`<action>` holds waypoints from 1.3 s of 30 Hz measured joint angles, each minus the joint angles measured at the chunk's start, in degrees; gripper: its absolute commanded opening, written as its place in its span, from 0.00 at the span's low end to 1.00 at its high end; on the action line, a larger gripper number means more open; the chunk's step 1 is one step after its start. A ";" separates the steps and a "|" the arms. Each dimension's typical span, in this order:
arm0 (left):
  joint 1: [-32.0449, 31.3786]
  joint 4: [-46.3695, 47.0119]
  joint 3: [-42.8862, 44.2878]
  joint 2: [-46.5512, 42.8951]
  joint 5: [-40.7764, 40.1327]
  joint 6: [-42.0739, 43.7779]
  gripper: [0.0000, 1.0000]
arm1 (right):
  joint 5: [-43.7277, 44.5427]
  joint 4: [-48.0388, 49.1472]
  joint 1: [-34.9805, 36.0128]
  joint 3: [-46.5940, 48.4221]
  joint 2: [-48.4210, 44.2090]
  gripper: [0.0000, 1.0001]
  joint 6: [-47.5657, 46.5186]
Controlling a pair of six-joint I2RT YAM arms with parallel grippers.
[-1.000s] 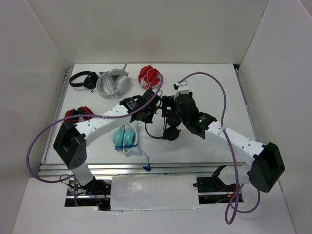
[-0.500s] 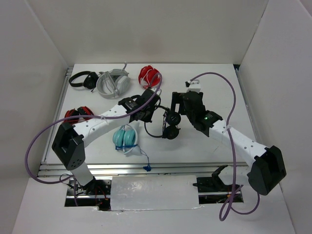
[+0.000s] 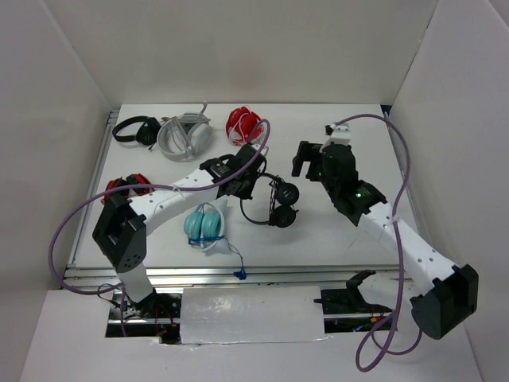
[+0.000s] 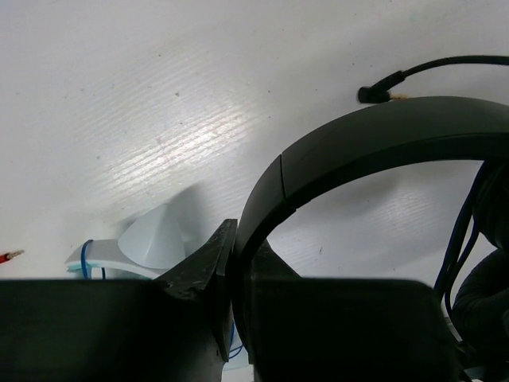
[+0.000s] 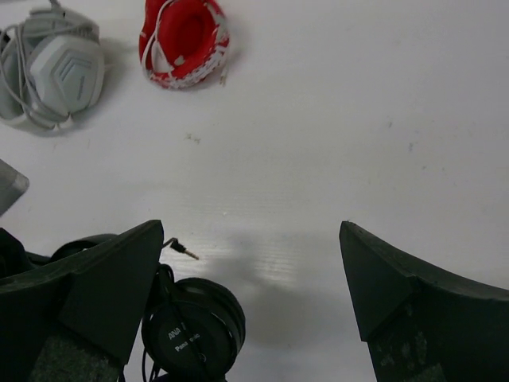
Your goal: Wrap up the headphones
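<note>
Black on-ear headphones (image 3: pixel 278 205) sit mid-counter (image 3: pixel 342 247). The thin headband (image 4: pixel 382 135) arches up, pinched in the left hand (image 3: pixel 251 183). Two round padded earcups (image 3: pixel 286 193) lie close together, with the thin cable (image 4: pixel 445 61) wound around them and its plug (image 5: pixel 188 251) sticking out.

White tabletop (image 3: pixel 342 239) with white walls (image 3: pixel 238 48) on three sides. Far left corner has a black set (image 3: pixel 131 130), and right up against it a bulky grey set (image 3: pixel 184 135) lying flat (cord looks bundled around it, hard to be sure). Just right of that, with a small gap, there's a red set (image 3: pixel 243 124) with white cord wound round it. Over at the left edge sits a red-and-black set (image 3: pixel 127 188), only partly in view. Nearer the front is a teal set (image 3: pixel 203 224), cups folded together. Its blue cord (image 3: pixel 236 256) trails loose toward the near edge and ends in a blue plug (image 3: pixel 238 274).
</note>
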 measured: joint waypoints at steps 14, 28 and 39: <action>-0.02 2.03 3.91 8.13 4.68 1.03 0.00 | -0.70 -6.36 -14.67 -6.82 -22.01 1.00 8.46; 0.90 1.01 26.82 30.53 7.78 3.52 0.00 | -9.07 -7.96 -21.66 -10.84 -19.32 1.00 9.49; 6.47 -1.18 48.11 46.47 9.53 2.49 0.00 | -11.72 -7.98 -25.97 -11.76 -17.59 1.00 9.46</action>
